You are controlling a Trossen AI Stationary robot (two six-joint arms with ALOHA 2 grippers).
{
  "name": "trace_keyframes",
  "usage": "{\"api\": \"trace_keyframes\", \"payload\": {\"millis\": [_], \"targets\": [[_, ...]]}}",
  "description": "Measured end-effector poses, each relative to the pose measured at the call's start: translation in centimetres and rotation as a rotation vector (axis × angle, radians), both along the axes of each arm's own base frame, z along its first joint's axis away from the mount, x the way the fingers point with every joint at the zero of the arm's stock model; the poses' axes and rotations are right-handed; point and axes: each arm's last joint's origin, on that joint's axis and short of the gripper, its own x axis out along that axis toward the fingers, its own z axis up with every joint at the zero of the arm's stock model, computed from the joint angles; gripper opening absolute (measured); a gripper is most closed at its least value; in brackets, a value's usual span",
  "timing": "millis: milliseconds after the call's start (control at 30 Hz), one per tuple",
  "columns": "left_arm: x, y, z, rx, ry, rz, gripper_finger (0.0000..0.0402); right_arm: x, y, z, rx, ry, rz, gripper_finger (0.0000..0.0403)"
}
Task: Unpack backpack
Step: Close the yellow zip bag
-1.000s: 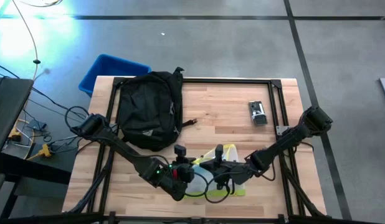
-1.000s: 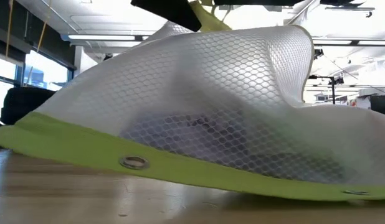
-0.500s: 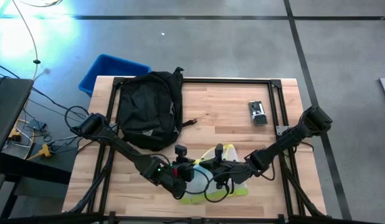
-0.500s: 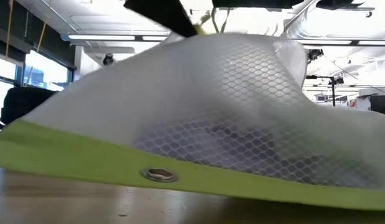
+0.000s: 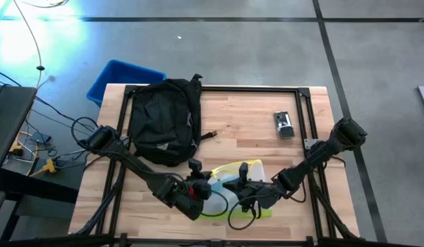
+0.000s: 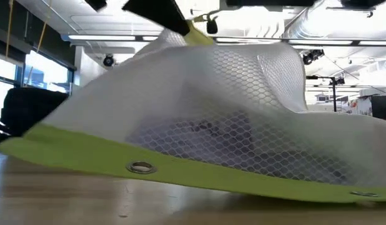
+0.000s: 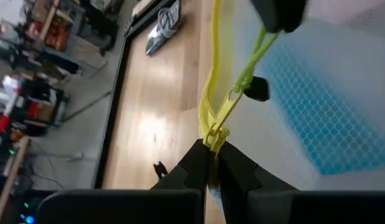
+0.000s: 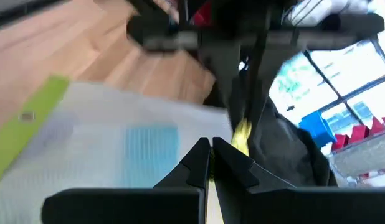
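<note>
My left gripper point(image 7: 212, 163) clamps the pouch's yellow edge; my right gripper point(image 8: 210, 155) pinches the cord on its zipper tab. I'd pull the tab steadily along the edge, keeping the left gripper's hold taut.

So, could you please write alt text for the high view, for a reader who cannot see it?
Seen from above, two dark robot arms meet at the near edge of a wooden table, the left gripper and right gripper both shut on a clear pouch with a yellow-green edge. A black backpack lies behind on the left, a blue bin beyond it.
</note>
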Motion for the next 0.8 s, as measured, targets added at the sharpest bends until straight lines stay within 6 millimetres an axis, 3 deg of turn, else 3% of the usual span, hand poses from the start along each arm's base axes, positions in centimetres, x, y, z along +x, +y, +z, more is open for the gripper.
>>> {"api": "trace_keyframes", "payload": {"millis": [200, 467, 667, 800], "targets": [[-0.6, -1.8, 1.5, 0.047, -0.024, -0.055, 0.0000, -0.8, -0.9, -1.2, -0.034, 0.070, -0.182, 0.0000], [-1.1, -2.3, 1.7, 0.075, -0.029, -0.062, 0.0000, -2.1, -0.1, -1.4, -0.094, 0.068, -0.219, 0.0000], [-1.0, -2.2, 1.7, 0.072, -0.034, -0.053, 0.0000, -1.1, 0.0, -0.5, 0.142, 0.014, -0.148, 0.0004], [-0.8, -2.1, 1.8, 0.067, -0.040, -0.050, 0.0000, 0.1, -0.5, -0.3, 0.330, 0.037, -0.039, 0.0047]]}}
